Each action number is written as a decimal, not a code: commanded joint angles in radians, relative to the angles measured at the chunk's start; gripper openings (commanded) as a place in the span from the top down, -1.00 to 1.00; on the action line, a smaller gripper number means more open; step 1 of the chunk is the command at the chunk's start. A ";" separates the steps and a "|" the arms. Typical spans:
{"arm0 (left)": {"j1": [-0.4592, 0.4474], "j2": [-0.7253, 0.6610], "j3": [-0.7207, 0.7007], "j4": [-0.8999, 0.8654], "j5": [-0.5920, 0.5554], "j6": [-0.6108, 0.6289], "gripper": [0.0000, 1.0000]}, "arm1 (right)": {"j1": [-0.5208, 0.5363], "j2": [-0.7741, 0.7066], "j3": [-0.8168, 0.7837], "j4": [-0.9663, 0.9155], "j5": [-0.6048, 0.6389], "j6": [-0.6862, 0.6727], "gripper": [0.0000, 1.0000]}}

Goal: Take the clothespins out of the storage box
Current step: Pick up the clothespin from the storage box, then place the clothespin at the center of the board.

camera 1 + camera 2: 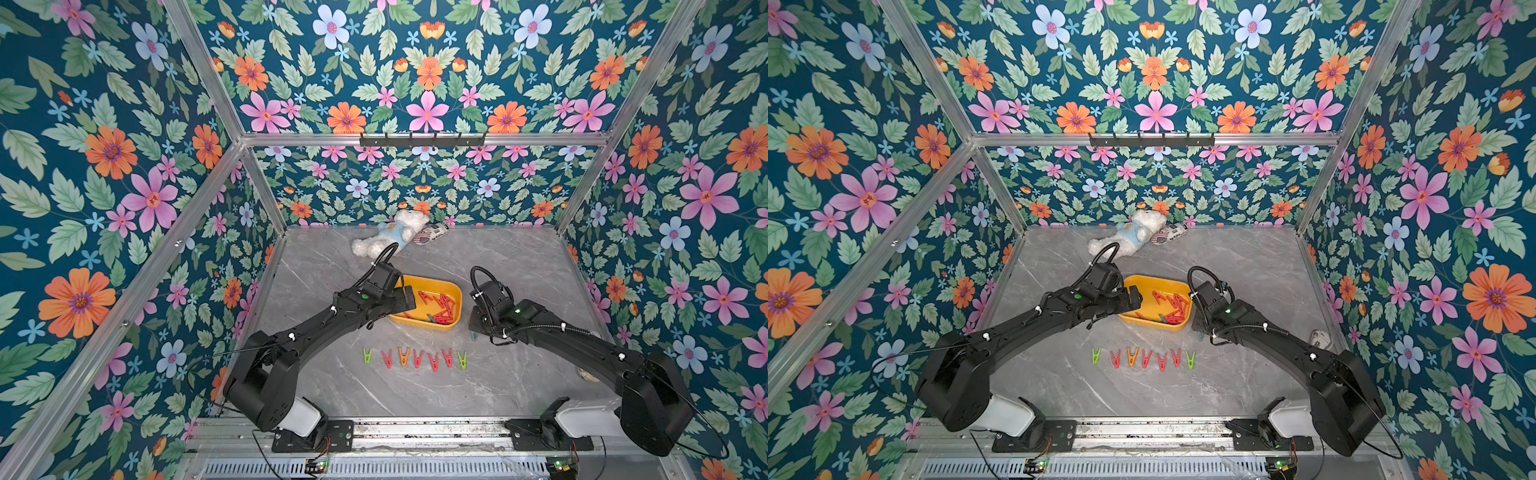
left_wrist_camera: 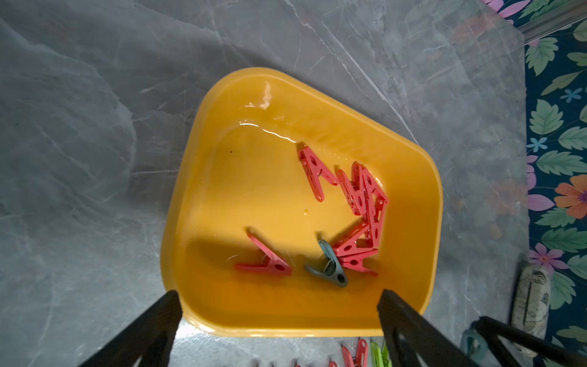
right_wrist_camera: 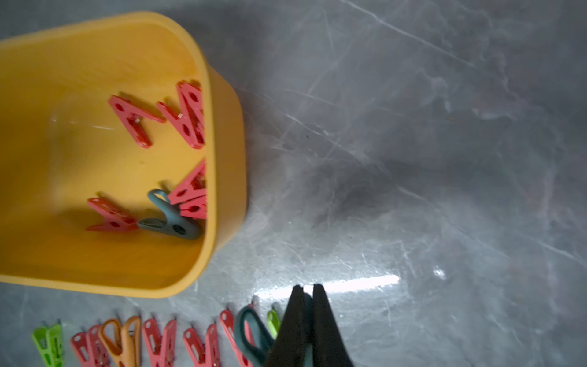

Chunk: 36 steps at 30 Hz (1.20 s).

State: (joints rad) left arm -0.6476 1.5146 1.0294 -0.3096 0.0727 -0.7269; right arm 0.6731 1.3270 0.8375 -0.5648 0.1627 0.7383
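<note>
The yellow storage box [image 1: 455, 292] sits mid-table and holds several red clothespins [image 2: 365, 203] and one grey-blue clothespin [image 2: 332, 267]. Several more clothespins [image 1: 415, 358], red, green and orange, lie in a row on the table in front of the box. My left gripper [image 2: 281, 303] is open above the box's near left corner, with nothing between its fingers [image 2: 392, 306]. My right gripper [image 3: 306, 288] hangs low over the table just right of the box, beside the row's right end. It is shut on a grey-blue clothespin [image 3: 251, 333].
A white teddy bear [image 1: 390, 237] and a patterned pouch [image 1: 432, 232] lie against the back wall. Another small patterned object [image 1: 1320, 338] rests at the right wall. Flowered walls enclose the grey marble table [image 1: 519, 270] on three sides.
</note>
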 commanded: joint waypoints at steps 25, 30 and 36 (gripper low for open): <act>-0.001 -0.007 -0.008 0.013 -0.006 0.000 -0.99 | 0.013 0.083 -0.155 0.068 -0.111 0.049 0.82; -0.001 0.000 -0.005 0.018 0.002 0.002 -0.99 | 0.014 0.088 -0.144 0.065 -0.105 0.050 0.51; -0.001 0.016 0.009 0.023 0.017 0.007 -0.99 | 0.014 0.044 -0.106 0.051 -0.071 0.043 0.43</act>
State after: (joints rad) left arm -0.6487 1.5230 1.0279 -0.3004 0.0807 -0.7273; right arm 0.6853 1.3941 0.7158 -0.5037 0.0570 0.7677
